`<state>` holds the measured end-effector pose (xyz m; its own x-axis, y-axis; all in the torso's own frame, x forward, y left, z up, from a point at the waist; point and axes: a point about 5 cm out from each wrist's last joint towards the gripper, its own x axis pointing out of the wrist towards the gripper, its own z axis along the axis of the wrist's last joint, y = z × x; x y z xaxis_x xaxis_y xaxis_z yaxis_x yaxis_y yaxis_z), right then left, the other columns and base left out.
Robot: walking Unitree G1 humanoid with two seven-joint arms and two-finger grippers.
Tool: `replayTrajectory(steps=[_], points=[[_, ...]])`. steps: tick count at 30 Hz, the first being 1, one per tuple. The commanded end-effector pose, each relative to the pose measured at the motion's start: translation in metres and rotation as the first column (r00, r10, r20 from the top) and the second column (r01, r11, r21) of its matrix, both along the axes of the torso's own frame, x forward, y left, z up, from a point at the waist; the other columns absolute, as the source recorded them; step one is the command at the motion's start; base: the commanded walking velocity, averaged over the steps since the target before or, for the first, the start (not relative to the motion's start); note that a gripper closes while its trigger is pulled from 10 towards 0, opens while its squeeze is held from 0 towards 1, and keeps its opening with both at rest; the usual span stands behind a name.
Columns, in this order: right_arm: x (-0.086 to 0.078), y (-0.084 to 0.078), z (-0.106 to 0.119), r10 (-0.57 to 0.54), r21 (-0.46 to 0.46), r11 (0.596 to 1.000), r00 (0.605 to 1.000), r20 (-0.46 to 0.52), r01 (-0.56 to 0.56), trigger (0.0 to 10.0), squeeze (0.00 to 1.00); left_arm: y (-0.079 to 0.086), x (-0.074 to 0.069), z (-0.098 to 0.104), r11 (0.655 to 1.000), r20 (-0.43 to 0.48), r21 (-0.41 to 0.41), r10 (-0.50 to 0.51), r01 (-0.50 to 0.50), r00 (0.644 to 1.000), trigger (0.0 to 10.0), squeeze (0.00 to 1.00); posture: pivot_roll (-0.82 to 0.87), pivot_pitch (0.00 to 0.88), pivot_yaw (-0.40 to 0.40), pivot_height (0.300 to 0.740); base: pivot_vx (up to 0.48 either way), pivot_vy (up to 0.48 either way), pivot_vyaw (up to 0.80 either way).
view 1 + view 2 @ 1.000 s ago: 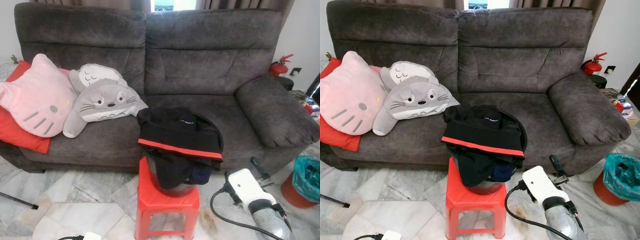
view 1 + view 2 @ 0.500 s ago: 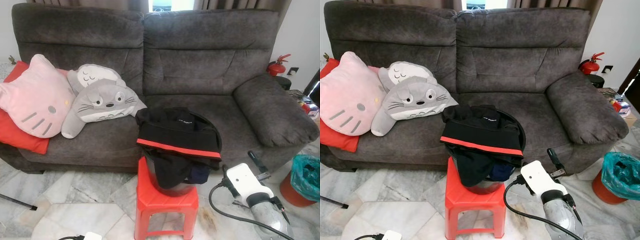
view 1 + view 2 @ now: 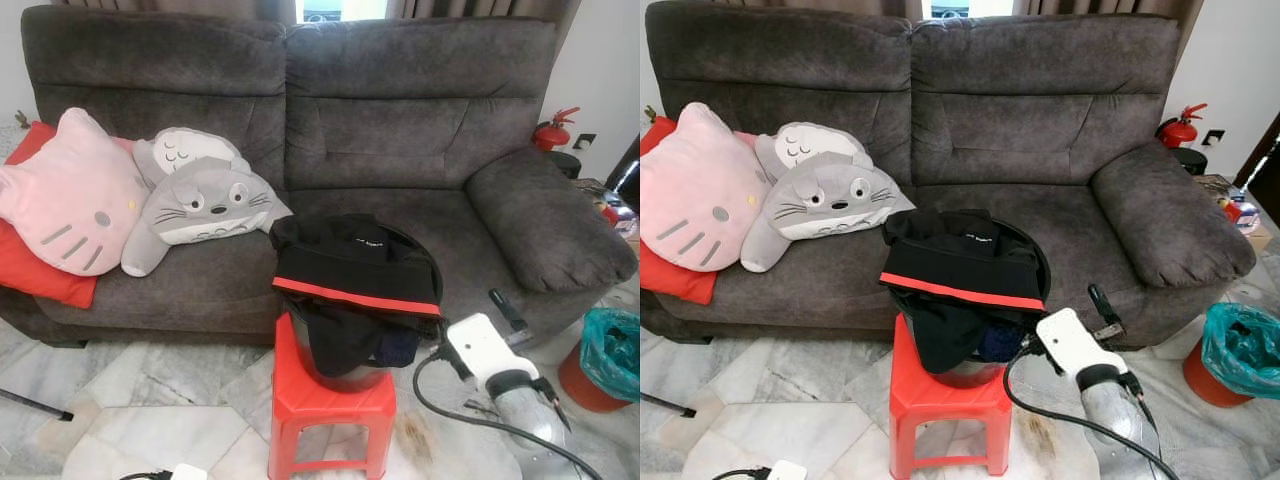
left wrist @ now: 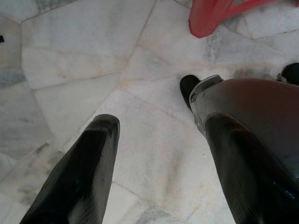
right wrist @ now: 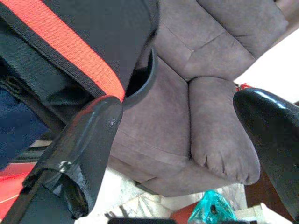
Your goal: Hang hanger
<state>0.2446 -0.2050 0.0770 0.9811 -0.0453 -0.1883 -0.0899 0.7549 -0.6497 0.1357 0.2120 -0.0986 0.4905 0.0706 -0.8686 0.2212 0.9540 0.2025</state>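
A black basket (image 3: 436,278) stands on a red plastic stool (image 3: 330,405) in front of a grey sofa (image 3: 420,120). Dark clothes are heaped in it, and a black garment with a red stripe (image 3: 355,265) hangs over its rim. My right gripper (image 5: 180,107) is open, low and just right of the basket, facing the basket's edge and the sofa seat. Its white wrist housing (image 3: 478,348) and one black finger (image 3: 505,305) stand beside the stool. My left gripper (image 4: 161,123) is open and hangs low over the marble floor, near a leg of the stool (image 4: 210,18).
A pink cat cushion (image 3: 70,190), a grey plush (image 3: 200,205) and a red cushion (image 3: 30,275) lie on the sofa's left side. A fire extinguisher (image 3: 555,130) stands at the right behind the armrest. A red bin with a teal bag (image 3: 610,355) is at the far right. A black rod (image 3: 35,403) lies on the floor at the left.
My right arm has risen a little and drawn closer to the basket. The basket, the clothes and the stool have not moved.
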Motion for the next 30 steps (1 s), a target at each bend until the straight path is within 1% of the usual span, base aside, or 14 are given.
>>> replayTrajectory(steps=[1, 3, 7, 14, 22, 24, 30], points=[[0.003, 0.001, -0.001, 0.009, 0.000, 1.000, 1.000, 0.005, -0.009, 10.0, 0.00, 0.001, 0.000, 0.000, 1.000, -0.005, 0.012, -0.013, 0.013, 1.000, 10.0, 0.00, -0.14, 0.000, -0.015, 0.740, 0.000, 0.000, 0.00], [0.005, 0.001, -0.001, 0.013, -0.005, 1.000, 1.000, 0.006, -0.013, 10.0, 0.00, 0.001, -0.001, 0.000, 1.000, -0.005, 0.012, -0.014, 0.014, 1.000, 10.0, 0.00, -0.14, 0.000, -0.015, 0.740, 0.000, 0.000, 0.00], [0.006, 0.005, -0.001, 0.031, 0.020, 0.999, 1.000, 0.005, -0.031, 10.0, 0.00, 0.002, -0.001, 0.000, 1.000, -0.006, 0.011, -0.013, 0.013, 1.000, 10.0, 0.00, -0.14, 0.000, -0.015, 0.740, 0.000, 0.000, 0.00], [0.001, 0.009, -0.008, 0.043, 0.032, 0.999, 0.999, -0.014, -0.043, 10.0, 0.00, 0.004, -0.004, -0.001, 1.000, -0.013, 0.012, -0.013, 0.013, 1.000, 10.0, 0.00, -0.14, 0.000, -0.015, 0.740, 0.000, 0.000, 0.00], [0.001, 0.011, -0.011, 0.056, 0.051, 0.997, 0.998, -0.039, -0.054, 10.0, 0.00, 0.005, -0.006, -0.001, 1.000, -0.017, 0.014, -0.010, 0.010, 1.000, 10.0, 0.00, -0.14, 0.000, -0.017, 0.740, 0.000, 0.000, 0.00], [-0.001, 0.015, -0.017, 0.071, 0.058, 0.996, 0.996, -0.061, -0.067, 10.0, 0.00, 0.005, -0.006, -0.001, 1.000, -0.018, 0.014, -0.011, 0.011, 1.000, 10.0, 0.00, -0.14, 0.000, -0.017, 0.740, 0.000, 0.000, 0.00], [-0.001, 0.018, -0.018, 0.075, 0.064, 0.995, 0.995, -0.066, -0.071, 10.0, 0.00, 0.004, -0.005, -0.001, 1.000, -0.017, 0.014, -0.013, 0.013, 1.000, 10.0, 0.00, -0.14, 0.000, -0.016, 0.740, 0.000, 0.000, 0.00]])
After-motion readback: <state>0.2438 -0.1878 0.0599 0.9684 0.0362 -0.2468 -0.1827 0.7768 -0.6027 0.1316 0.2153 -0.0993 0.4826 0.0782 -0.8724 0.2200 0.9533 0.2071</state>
